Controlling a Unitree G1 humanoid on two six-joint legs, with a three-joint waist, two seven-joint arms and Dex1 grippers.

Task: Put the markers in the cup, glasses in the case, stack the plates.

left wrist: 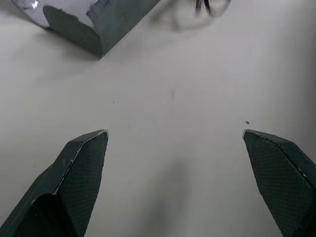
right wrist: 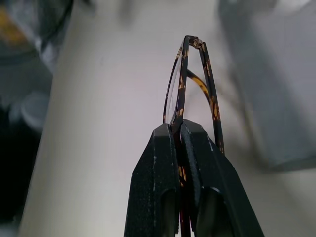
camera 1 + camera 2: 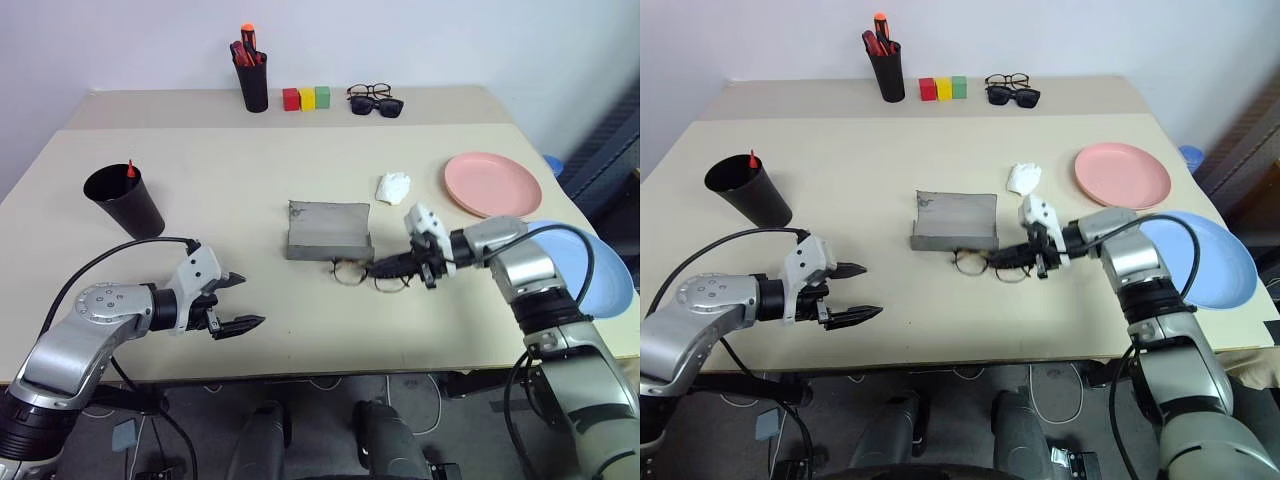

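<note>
My right gripper (image 3: pixel 378 267) is shut on the glasses (image 3: pixel 352 272), a thin dark frame with clear lenses, held just in front of the open grey case (image 3: pixel 328 232). In the right wrist view the frame (image 2: pixel 185 84) sticks out past the pinched fingers (image 2: pixel 160 148). My left gripper (image 3: pixel 250 300) hovers open and empty over the front left of the table. The black cup (image 3: pixel 126 202) stands at the left with one marker (image 3: pixel 130 168) in it. More markers (image 3: pixel 247 45) stand in a pen holder (image 3: pixel 253 85) at the back. The pink plate (image 3: pixel 492 184) and blue plate (image 3: pixel 605 270) lie apart at the right.
Red, yellow and green blocks (image 3: pixel 306 98) sit at the back, beside dark sunglasses (image 3: pixel 386 107) and another clear pair of spectacles (image 3: pixel 368 91). A crumpled white tissue (image 3: pixel 393 187) lies right of the case. The blue plate overhangs the table's right edge.
</note>
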